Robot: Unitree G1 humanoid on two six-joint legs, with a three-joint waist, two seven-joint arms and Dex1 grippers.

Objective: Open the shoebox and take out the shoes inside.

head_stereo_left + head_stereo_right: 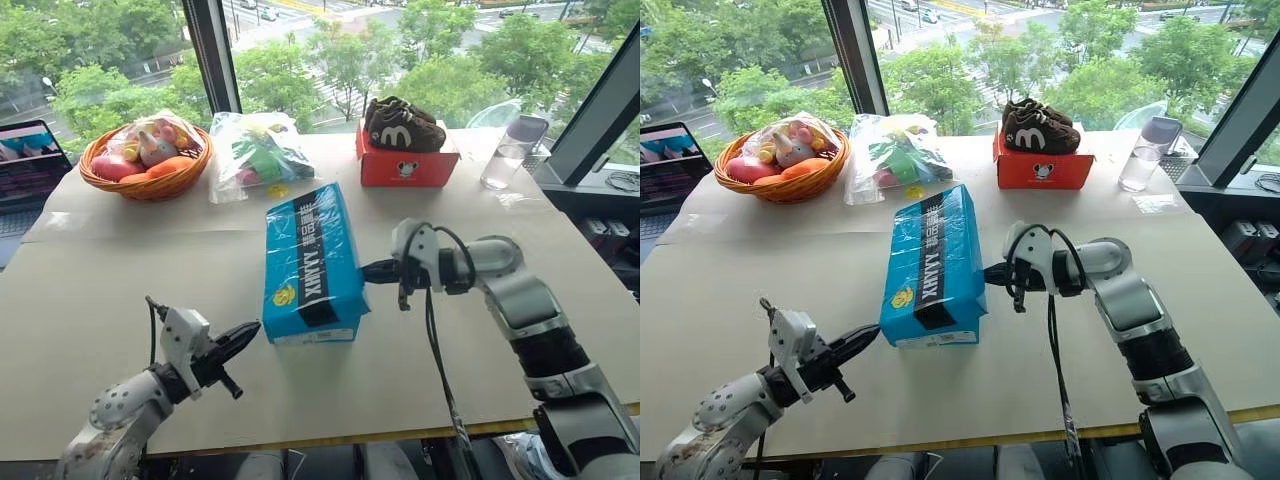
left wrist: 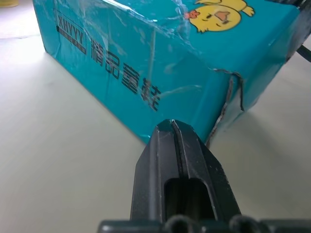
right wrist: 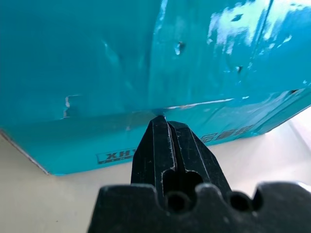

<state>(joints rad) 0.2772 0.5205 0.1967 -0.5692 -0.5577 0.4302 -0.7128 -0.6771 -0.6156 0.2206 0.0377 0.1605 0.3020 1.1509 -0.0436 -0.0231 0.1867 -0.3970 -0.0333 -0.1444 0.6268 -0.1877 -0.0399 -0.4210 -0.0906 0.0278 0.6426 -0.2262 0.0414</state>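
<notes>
At table centre, the shoebox is lying closed, long axis running 12 to 6, black stripe and yellow round mark facing up. Lid is sitting slightly raised along its 3 o'clock edge, wrinkled and scuffed. Contents are not showing with the lid down.

Right gripper is sitting at the box's 3 o'clock side, pointing toward 9, fingers pressed together, tip at the seam under the lid edge; the right wrist view is showing that tip right at the lid line, nothing pinched between the fingers. Whether the tip is actually under the lid, can't tell.

Left gripper is sitting at roughly 8 o'clock off the box's near corner, fingers pressed together, empty, tip just beside the corner but apart from it. The left wrist view is showing a torn corner seam on the box.

Further out, at 12 to 1 o'clock: red-orange box closed, dark brown shoes sitting on top. At 11: clear plastic bag holding green and red items, hard to make out. At 10: wicker basket holding bagged fruit-like pieces and a toy. At 2: clear bottle. Laptop at 9 to 10, cut off by the frame edge.
</notes>
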